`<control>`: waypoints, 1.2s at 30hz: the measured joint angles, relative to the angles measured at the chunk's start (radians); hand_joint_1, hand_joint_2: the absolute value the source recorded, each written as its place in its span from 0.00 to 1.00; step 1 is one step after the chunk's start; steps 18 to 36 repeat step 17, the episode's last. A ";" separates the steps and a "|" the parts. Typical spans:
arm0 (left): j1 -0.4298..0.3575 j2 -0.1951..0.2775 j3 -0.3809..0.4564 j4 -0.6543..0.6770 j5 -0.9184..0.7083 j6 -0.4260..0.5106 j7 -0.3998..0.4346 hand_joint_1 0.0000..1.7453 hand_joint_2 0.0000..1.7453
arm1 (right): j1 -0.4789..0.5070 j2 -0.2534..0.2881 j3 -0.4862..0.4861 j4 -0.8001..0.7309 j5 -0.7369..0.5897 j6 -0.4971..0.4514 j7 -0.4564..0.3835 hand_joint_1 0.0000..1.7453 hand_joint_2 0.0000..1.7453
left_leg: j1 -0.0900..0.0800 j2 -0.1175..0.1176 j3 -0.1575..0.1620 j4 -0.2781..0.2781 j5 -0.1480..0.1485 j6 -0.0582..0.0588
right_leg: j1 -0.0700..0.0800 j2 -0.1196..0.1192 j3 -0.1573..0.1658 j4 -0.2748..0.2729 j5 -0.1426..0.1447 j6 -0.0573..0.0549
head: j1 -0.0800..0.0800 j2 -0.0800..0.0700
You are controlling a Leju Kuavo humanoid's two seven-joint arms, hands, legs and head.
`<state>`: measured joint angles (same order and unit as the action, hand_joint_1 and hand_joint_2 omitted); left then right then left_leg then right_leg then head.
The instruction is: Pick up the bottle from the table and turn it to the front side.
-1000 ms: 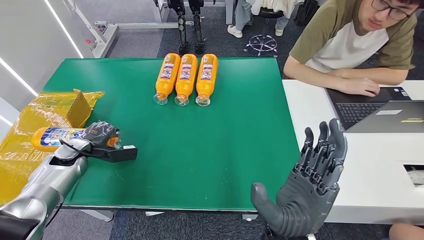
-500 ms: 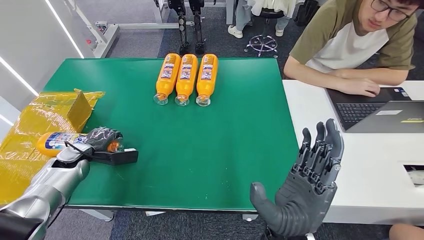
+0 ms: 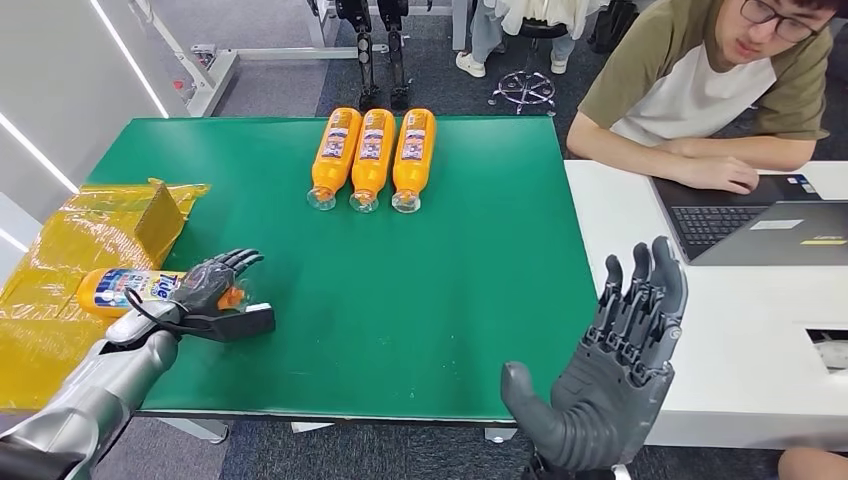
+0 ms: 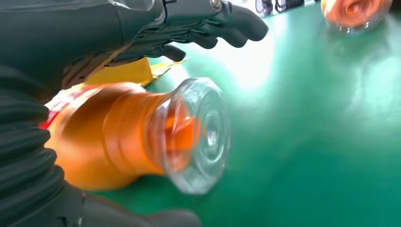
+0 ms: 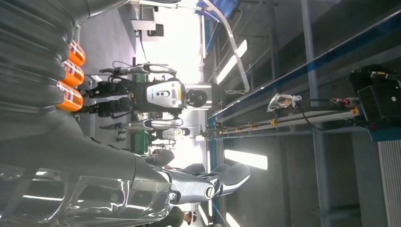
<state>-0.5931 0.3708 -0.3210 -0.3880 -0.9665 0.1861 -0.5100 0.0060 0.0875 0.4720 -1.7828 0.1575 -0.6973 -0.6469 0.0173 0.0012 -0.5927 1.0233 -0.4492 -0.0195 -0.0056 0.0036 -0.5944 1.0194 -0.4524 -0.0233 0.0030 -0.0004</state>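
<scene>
At the left edge of the green worktop (image 3: 470, 300), an orange detergent bottle (image 3: 125, 289) lies on its side, its body over the yellow plastic wrapping (image 3: 60, 250) and its clear cap (image 4: 201, 135) pointing toward the middle. The left hand (image 3: 205, 285) sits over the bottle's neck with fingers spread and straight, gripping nothing. The right hand (image 3: 615, 375) is raised near the worktop's front right corner, fingers apart and empty.

The bottle looks full, so probably fairly heavy, with a stiff, smooth, round body that could roll or slip. The labelled mid-body seems the safer hold; the narrow neck and glossy cap offer less purchase.

Three matching bottles (image 3: 372, 155) lie side by side farther back.
</scene>
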 joint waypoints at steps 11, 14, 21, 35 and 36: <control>0.142 0.005 0.119 -0.177 0.301 0.101 -0.138 0.00 1.00 | 0.010 0.001 -0.011 -0.017 -0.015 0.000 -0.018 0.00 1.00 | 0.000 0.000 -0.002 0.000 0.000 0.000 | 0.000 0.000 -0.003 0.000 0.000 0.000 | 0.000 0.000; 0.182 0.007 0.148 -0.267 0.402 0.134 -0.164 0.00 1.00 | 0.013 0.001 -0.013 -0.019 -0.019 0.000 -0.022 0.00 1.00 | 0.000 0.000 -0.003 0.000 0.000 0.000 | 0.000 0.000 -0.003 0.000 0.000 0.000 | 0.000 0.000; 0.219 0.010 0.174 -0.360 0.482 0.159 -0.178 0.00 1.00 | 0.018 0.000 -0.015 -0.019 -0.027 0.000 -0.029 0.00 1.00 | 0.000 0.000 -0.003 0.000 0.000 0.000 | 0.000 0.000 -0.003 0.000 0.000 0.000 | 0.000 0.000; 0.219 0.010 0.174 -0.360 0.482 0.159 -0.178 0.00 1.00 | 0.018 0.000 -0.015 -0.019 -0.027 0.000 -0.029 0.00 1.00 | 0.000 0.000 -0.003 0.000 0.000 0.000 | 0.000 0.000 -0.003 0.000 0.000 0.000 | 0.000 0.000; 0.219 0.010 0.174 -0.360 0.482 0.159 -0.178 0.00 1.00 | 0.018 0.000 -0.015 -0.019 -0.027 0.000 -0.029 0.00 1.00 | 0.000 0.000 -0.003 0.000 0.000 0.000 | 0.000 0.000 -0.003 0.000 0.000 0.000 | 0.000 0.000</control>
